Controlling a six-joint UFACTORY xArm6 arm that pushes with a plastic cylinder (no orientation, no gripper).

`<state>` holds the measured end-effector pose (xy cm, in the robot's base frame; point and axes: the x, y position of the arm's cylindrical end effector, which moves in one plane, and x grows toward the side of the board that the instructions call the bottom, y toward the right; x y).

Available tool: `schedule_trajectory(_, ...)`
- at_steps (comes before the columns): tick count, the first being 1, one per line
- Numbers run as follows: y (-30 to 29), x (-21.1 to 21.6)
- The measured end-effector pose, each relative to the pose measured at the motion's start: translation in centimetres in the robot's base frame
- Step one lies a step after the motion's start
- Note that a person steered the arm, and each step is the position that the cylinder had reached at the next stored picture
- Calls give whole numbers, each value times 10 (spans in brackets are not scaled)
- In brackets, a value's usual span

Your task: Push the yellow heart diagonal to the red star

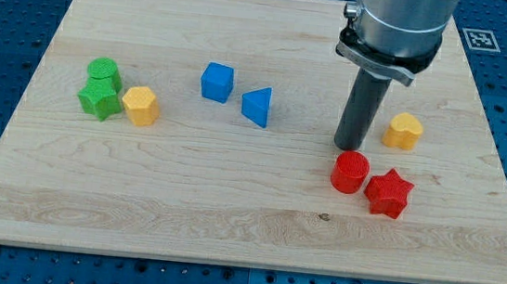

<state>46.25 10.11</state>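
The yellow heart (404, 131) lies at the view's right on the wooden board. The red star (389, 192) lies below it, nearer the view's bottom, with a red cylinder (350, 172) touching its left side. My tip (350, 148) stands just above the red cylinder and to the left of the yellow heart, a short gap from the heart. The rod hangs from the grey arm end at the view's top.
A blue cube (216, 82) and a blue triangular block (257, 106) lie mid-board. At the view's left sit a green cylinder (104, 72), a green star (99, 99) and a yellow hexagonal block (140, 106). The board's right edge (498, 166) is near the heart.
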Motion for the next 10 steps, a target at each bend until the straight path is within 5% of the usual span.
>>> schedule_trajectory(4,26,-88)
schedule_trajectory(6,79,-29)
schedule_trajectory(9,134,-2)
schedule_trajectory(10,114,16)
